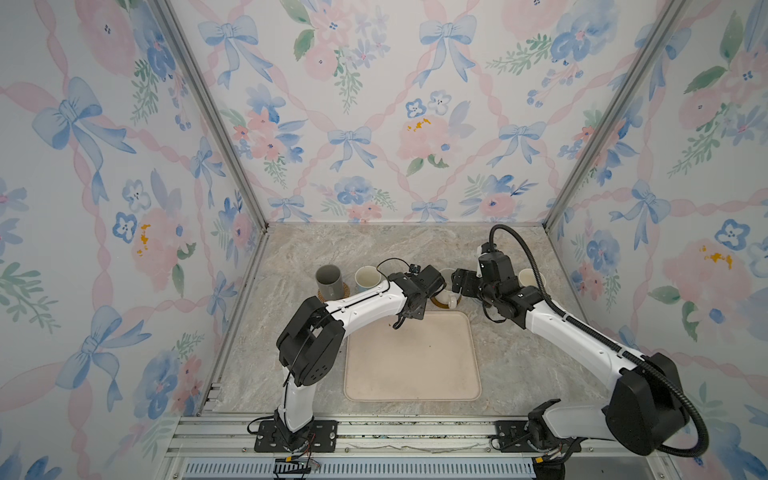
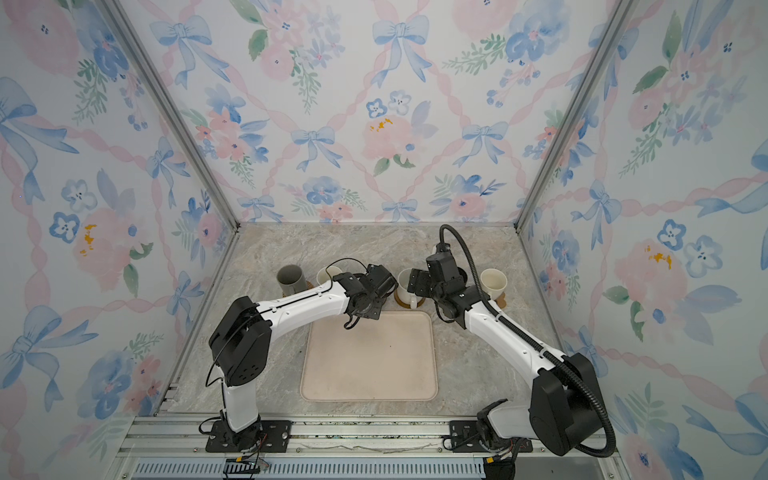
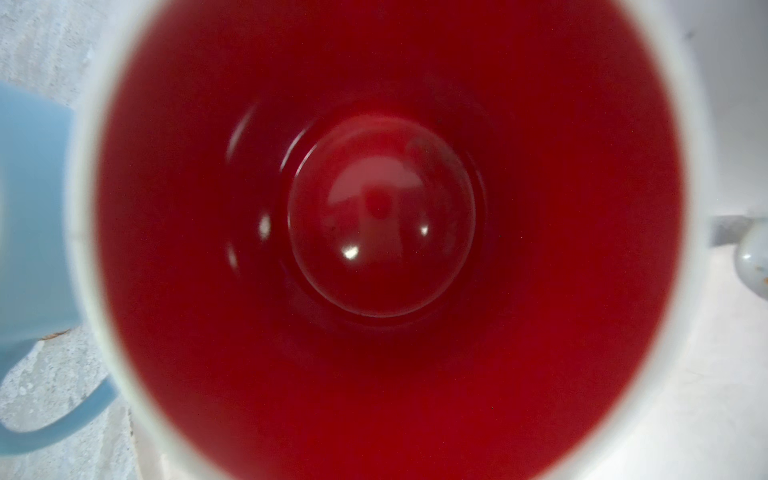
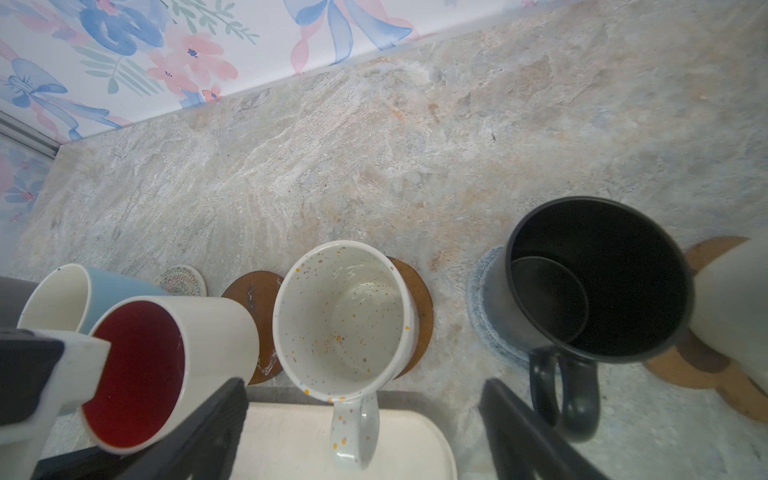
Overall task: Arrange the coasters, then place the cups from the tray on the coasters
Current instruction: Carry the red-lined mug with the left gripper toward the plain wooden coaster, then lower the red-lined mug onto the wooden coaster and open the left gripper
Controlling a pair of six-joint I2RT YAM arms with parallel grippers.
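— Well, the left gripper (image 1: 417, 293) first?
— Nearly closed. It pinches the red mug's rim. Its camera looks straight down into the red mug (image 4: 137, 374) from very close. In the right wrist view, a pale part of it lies over that mug's rim.
— And the right gripper (image 4: 363, 384)?
— Spread wide, holding nothing. The handle of the speckled mug (image 4: 345, 320) shows between its fingers in the wrist view. Whether they are level with it I can't say.
— Where do the mugs sit?
— All six are in a row on the bench (image 1: 519, 374), just behind the far edge of the tray (image 1: 411, 361). The red mug is over a brown coaster (image 4: 249, 299), though I can't tell whether it rests on it. Beside it, the speckled mug stands on a second brown coaster (image 4: 422, 307), handle toward the tray.
— Outward from there?
— Toward the left arm's side comes the blue mug (image 1: 368, 279), with the pale coaster (image 4: 180, 280) showing at its base. Next is the grey mug (image 1: 329, 280) on the tan coaster (image 1: 321, 296). Toward the right arm's side, the black mug (image 4: 598, 278) stands on the blue-grey coaster (image 4: 482, 291), handle toward the tray. Last is the cream mug (image 1: 528, 277) on the paw coaster (image 4: 698, 361).
— Upright?
— Each one I can see, mouth up.
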